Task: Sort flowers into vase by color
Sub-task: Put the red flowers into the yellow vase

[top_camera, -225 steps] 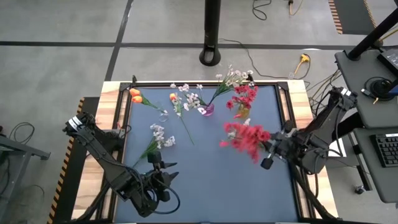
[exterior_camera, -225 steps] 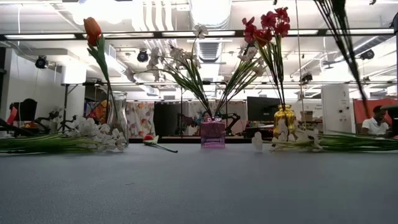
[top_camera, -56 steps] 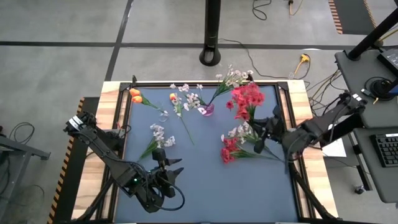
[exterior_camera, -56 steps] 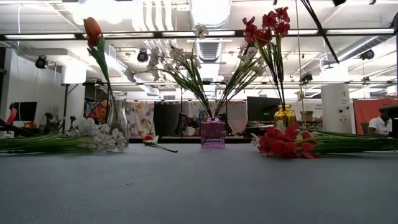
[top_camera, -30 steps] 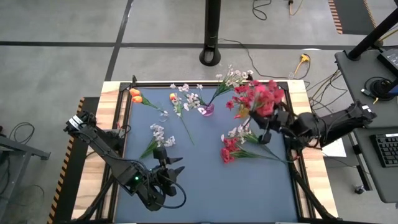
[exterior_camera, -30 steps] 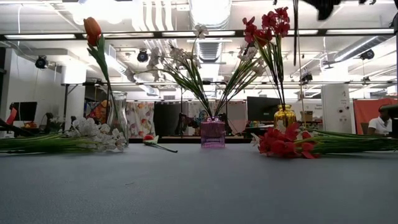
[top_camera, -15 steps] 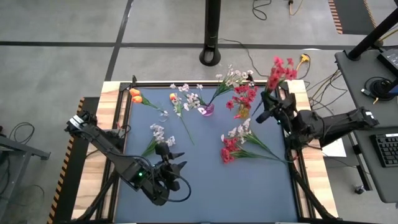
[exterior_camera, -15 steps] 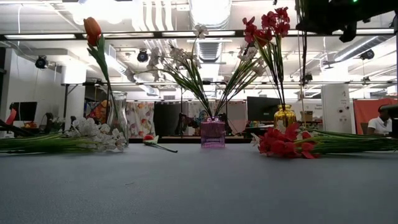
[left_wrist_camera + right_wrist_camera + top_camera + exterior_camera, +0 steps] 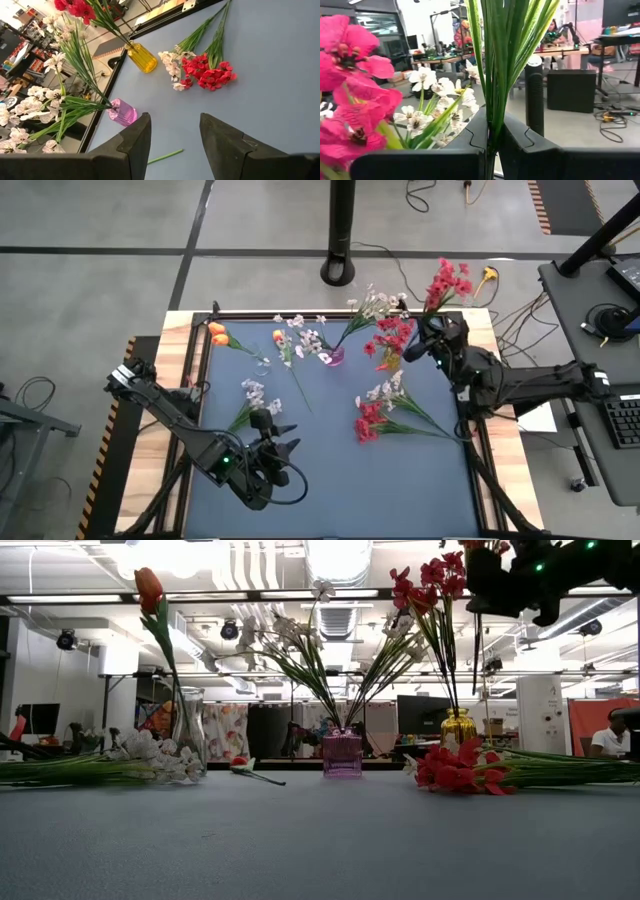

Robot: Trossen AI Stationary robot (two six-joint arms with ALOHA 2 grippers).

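My right gripper (image 9: 424, 343) is shut on a red flower spray; its blossoms (image 9: 446, 280) rise over the table's far edge and its green stem (image 9: 478, 650) hangs below the gripper (image 9: 500, 585). Just left of it stands the yellow vase (image 9: 388, 361), which holds red flowers (image 9: 393, 333). The pink vase (image 9: 333, 356) holds white sprays. A clear vase (image 9: 263, 364) holds an orange tulip (image 9: 278, 336). My left gripper (image 9: 272, 442) is open and empty near the table's near left, beside a white spray (image 9: 250, 400) that lies flat. My right gripper pinches the spray's bundle of green stems (image 9: 492, 90) between its two fingers (image 9: 470, 145), below the red blossoms (image 9: 350, 75). The fingers come about level from the table's right and lie across the stems. The spray stands nearly upright, lifted clear of the table.
A red spray and a white spray (image 9: 378, 412) lie on the mat right of centre, stems toward the right edge. The orange tulip in the clear vase leans toward the far left corner. A loose orange-red tulip (image 9: 292, 360) lies between the clear and pink vases.
My right gripper has gone toward the table's far edge and down, closer to the yellow vase, still shut on the red spray. The spray has swung upright, and its blossoms now stand past the far edge.
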